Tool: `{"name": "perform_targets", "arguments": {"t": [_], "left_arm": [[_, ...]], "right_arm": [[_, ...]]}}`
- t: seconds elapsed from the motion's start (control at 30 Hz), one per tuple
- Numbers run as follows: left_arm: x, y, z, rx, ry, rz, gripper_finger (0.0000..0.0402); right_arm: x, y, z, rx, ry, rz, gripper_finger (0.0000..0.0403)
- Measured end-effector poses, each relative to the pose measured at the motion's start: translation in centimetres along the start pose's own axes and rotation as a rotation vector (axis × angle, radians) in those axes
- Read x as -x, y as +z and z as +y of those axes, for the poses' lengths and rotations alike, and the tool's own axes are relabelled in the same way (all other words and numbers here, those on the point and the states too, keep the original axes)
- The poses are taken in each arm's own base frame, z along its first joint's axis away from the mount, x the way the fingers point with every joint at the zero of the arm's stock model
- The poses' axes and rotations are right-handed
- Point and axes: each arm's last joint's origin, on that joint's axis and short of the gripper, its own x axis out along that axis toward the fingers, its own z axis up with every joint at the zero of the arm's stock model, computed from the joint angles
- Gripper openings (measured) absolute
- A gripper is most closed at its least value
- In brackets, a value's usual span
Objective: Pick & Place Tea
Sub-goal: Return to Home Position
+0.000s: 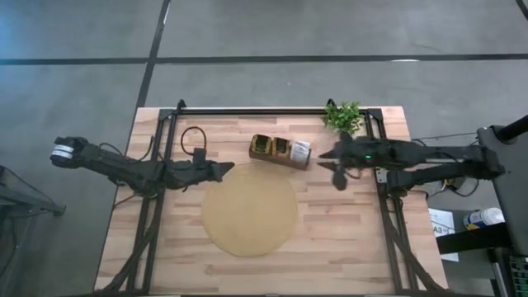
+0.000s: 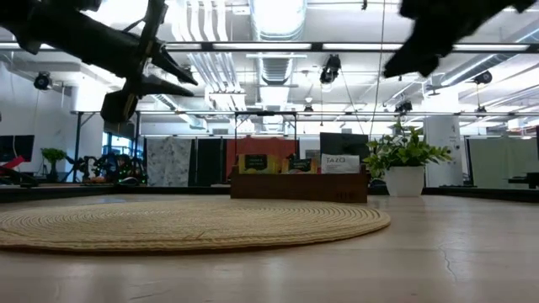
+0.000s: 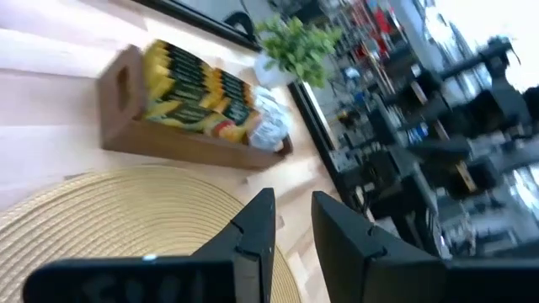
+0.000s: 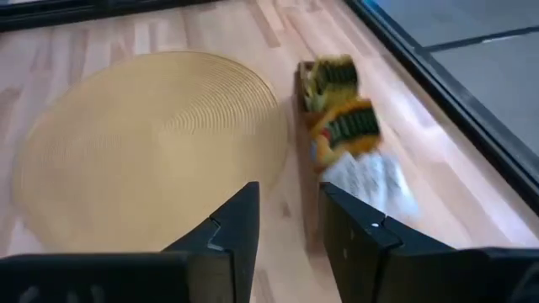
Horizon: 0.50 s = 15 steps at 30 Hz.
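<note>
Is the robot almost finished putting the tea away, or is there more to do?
It looks all but done. The tea sachets stand packed in the wooden tray, and the round mat lies bare. Nothing is in hand: the left gripper and right gripper hang above the table, both open and empty. Seemingly only parking the arms is left.

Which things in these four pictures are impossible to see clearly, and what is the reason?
Tea sachets: their number. Blurred in both wrist views, too small in the high view; the tray wall hides most in the low view.
Right gripper: largely cut off by the low view's top edge.
Mat: partly hidden behind the left gripper in the left wrist view.
</note>
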Motion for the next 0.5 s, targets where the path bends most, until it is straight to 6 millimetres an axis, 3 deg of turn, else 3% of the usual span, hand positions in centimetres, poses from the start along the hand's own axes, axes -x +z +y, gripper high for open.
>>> {"name": "perform_targets", "arguments": {"t": [0.27, 0.4, 0.5], "left_arm": [[0.0, 0.1, 0.2, 0.182, 0.029, -0.046, 0.0076], [0.0, 0.2, -0.2, 0.162, -0.006, -0.048, 0.0076], [0.0, 0.4, -0.8, 0.117, -0.072, -0.044, 0.0076]], "right_arm": [[7.3, -3.0, -1.5, -0.140, 0.004, -0.046, 0.0107], [9.7, -4.2, -1.9, -0.176, 0.061, -0.144, 0.0101], [11.0, -5.7, -1.9, -0.136, 0.209, -0.189, 0.0097]]}}
